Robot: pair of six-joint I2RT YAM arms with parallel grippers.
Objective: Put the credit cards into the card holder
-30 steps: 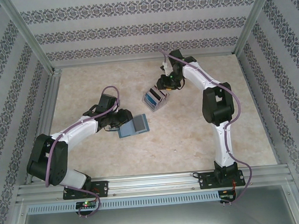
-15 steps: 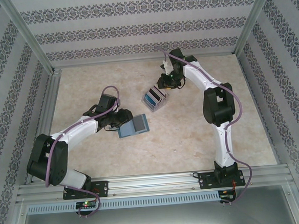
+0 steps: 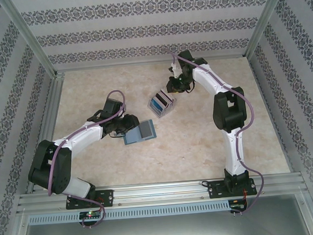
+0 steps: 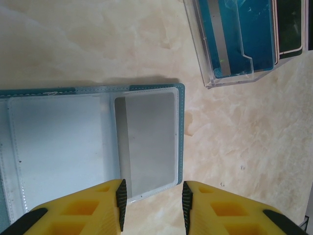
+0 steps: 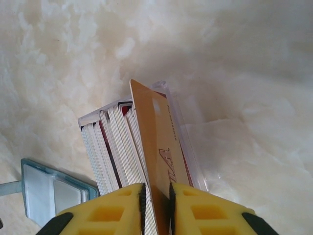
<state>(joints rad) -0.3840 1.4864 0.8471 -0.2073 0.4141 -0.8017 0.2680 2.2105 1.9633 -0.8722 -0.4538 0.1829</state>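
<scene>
The card holder [image 3: 140, 132] lies open on the table, teal-edged with clear pockets [image 4: 98, 137]; a corner of it also shows in the right wrist view [image 5: 49, 188]. My left gripper [image 3: 121, 129] hovers at its left side, open, with the edge of a grey pocket between the fingertips [image 4: 151, 198]. The credit cards [image 5: 110, 147] stand on edge in a clear plastic box [image 3: 161, 102]. My right gripper [image 3: 175, 87] is over that box, its jaws [image 5: 156, 200] closing on a tan-orange card [image 5: 156, 132] that sticks up above the rest.
The clear box [image 4: 239, 39] lies up and to the right of the holder, with blue and dark cards showing through its wall. Metal frame rails and patterned walls enclose the marble-look table [image 3: 201, 141].
The right gripper's jaws have narrowed onto the tan-orange card and the wrist shifted slightly. The left arm and the card holder have stayed put.
</scene>
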